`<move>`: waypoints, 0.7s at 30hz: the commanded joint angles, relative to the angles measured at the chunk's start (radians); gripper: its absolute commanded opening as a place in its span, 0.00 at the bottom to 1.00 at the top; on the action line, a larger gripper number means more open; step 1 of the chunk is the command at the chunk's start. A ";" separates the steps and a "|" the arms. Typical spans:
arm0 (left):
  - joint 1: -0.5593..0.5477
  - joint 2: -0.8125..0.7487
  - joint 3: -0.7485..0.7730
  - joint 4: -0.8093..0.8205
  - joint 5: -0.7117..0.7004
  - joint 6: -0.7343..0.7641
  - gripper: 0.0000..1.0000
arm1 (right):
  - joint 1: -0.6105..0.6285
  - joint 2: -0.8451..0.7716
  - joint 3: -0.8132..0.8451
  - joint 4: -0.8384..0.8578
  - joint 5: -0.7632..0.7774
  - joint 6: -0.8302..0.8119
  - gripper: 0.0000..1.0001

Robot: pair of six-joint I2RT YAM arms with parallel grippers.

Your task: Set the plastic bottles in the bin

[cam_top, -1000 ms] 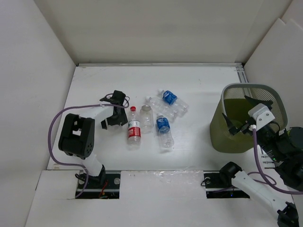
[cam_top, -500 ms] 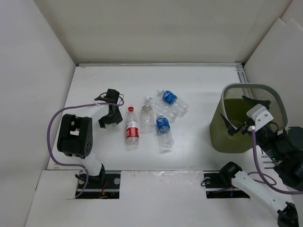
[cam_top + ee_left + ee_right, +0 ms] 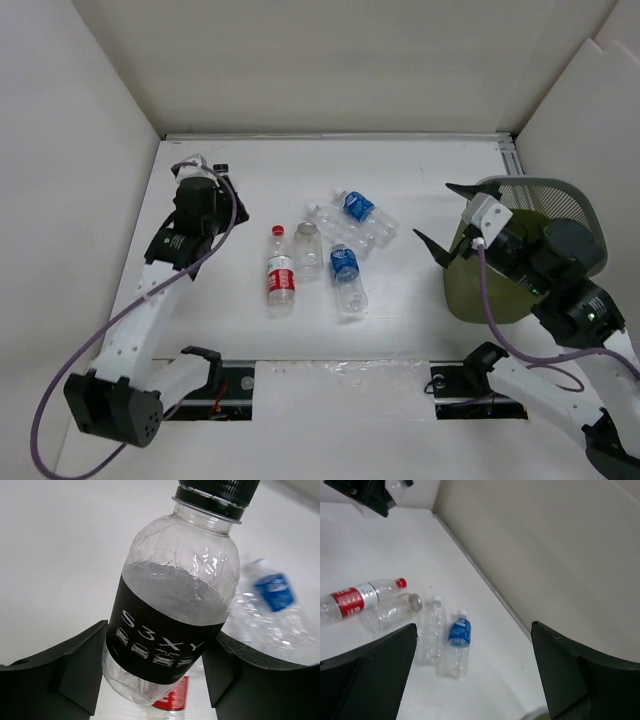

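- Red-label bottle (image 3: 282,277) and near blue bottle (image 3: 346,272) lie on the table (image 3: 420,170), closest to the arm bases.
- Bin (image 3: 480,300) stands at right. The right gripper (image 3: 436,212) is by its left rim, fingers spread wide, empty.
- Capless bottle (image 3: 309,245), clear bottle (image 3: 335,222) and far blue bottle (image 3: 357,207) lie just behind.
- Left gripper (image 3: 155,670) at far left is clamped on the dark-label bottle (image 3: 170,630), which is off the table.
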State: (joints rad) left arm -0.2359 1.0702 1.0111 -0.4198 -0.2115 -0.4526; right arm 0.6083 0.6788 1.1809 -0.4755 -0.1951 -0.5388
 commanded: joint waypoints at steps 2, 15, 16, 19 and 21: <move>-0.028 -0.085 0.037 0.150 0.223 0.090 0.00 | -0.004 0.083 0.003 0.251 -0.202 0.034 0.99; -0.195 -0.205 0.032 0.538 0.698 0.250 0.00 | -0.044 0.473 0.229 0.748 -0.612 0.419 0.99; -0.206 -0.205 0.032 0.559 0.698 0.250 0.00 | -0.044 0.490 0.229 0.783 -0.625 0.447 0.99; -0.218 -0.205 0.023 0.613 0.770 0.259 0.00 | -0.035 0.528 0.229 0.883 -0.653 0.522 0.99; -0.218 -0.196 0.023 0.654 0.835 0.259 0.00 | -0.035 0.541 0.229 0.884 -0.644 0.522 0.99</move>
State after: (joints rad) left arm -0.4519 0.8806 1.0275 0.0868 0.4995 -0.2218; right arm 0.5697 1.2182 1.3754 0.2646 -0.7799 -0.0982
